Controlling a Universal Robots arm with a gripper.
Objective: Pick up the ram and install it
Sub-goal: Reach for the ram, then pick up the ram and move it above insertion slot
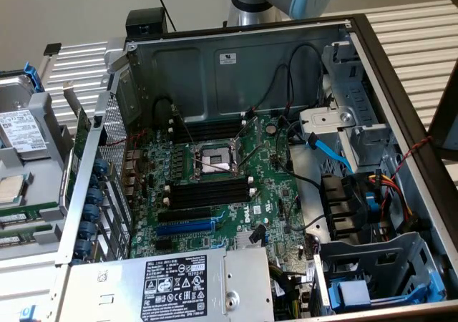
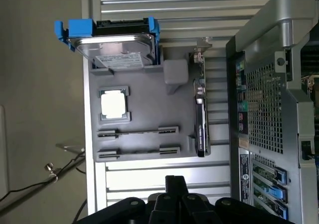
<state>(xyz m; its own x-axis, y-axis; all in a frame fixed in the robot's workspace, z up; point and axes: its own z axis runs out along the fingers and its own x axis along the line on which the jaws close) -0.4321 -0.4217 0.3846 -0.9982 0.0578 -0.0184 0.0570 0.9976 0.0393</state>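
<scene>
The gripper (image 2: 175, 180), its fingers pressed together on nothing, hangs near the gray tray (image 2: 149, 104) beside the open computer case (image 2: 259, 104), where the ram (image 2: 137, 132) stands on edge between the CPU (image 2: 113, 104) and a second stick (image 2: 137, 150).

Ribbed metal table (image 1: 415, 21) carries everything. Directly on it: open computer case (image 1: 215, 79) lying on side, and grey parts tray (image 1: 32, 168) just beside case, on exterior view's left. Contact between tray and case: cannot tell.

Tray (image 2: 149, 109) flat on table slats (image 2: 174, 5). In tray: hard drive (image 2: 117, 47) in blue bracket; square processor chip (image 2: 113, 104) in own pocket; ram stick (image 2: 139, 132) and second ram stick (image 2: 139, 150), parallel, on edge in separate slots; expansion card (image 2: 200, 119) upright along side nearest case.
</scene>
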